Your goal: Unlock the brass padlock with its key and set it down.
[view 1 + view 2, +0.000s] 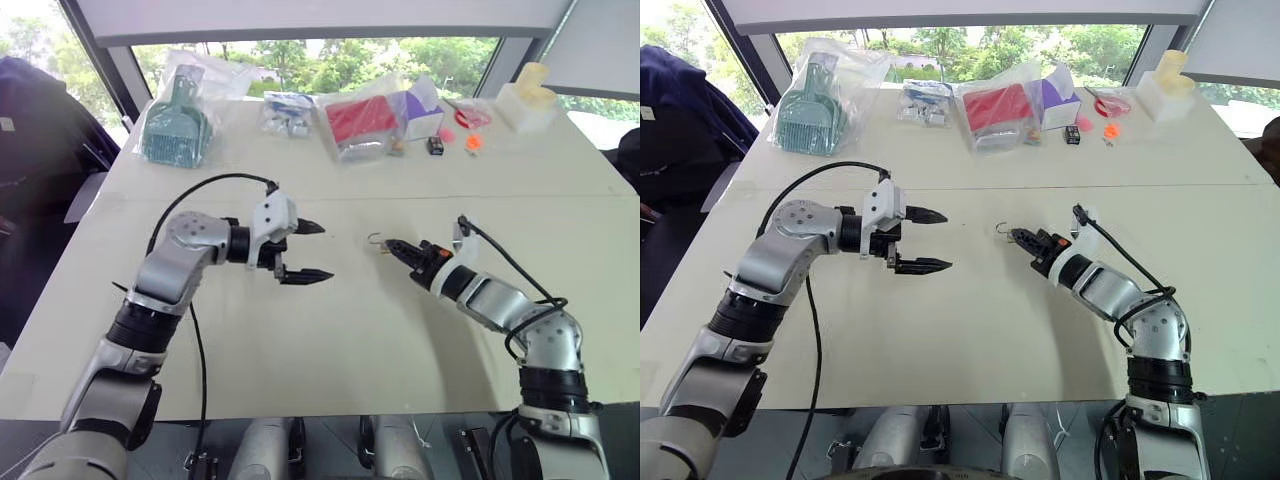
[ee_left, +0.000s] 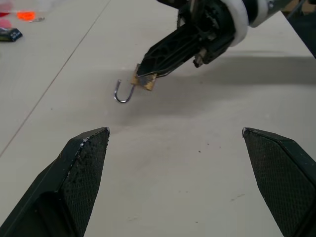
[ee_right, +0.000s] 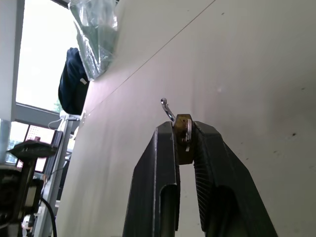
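Brass padlock (image 2: 144,81) pinched in right claw (image 1: 392,246), mid-table.

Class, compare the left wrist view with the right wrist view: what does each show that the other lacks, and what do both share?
Left wrist view alone: the left claw up close, wide open, its black fingers apart, plus a small orange item far off. Right wrist view alone: a clear bag at the table edge and a dark garment beyond it. Both share the brass padlock, shackle hooked open, pinched in the right claw over the table.
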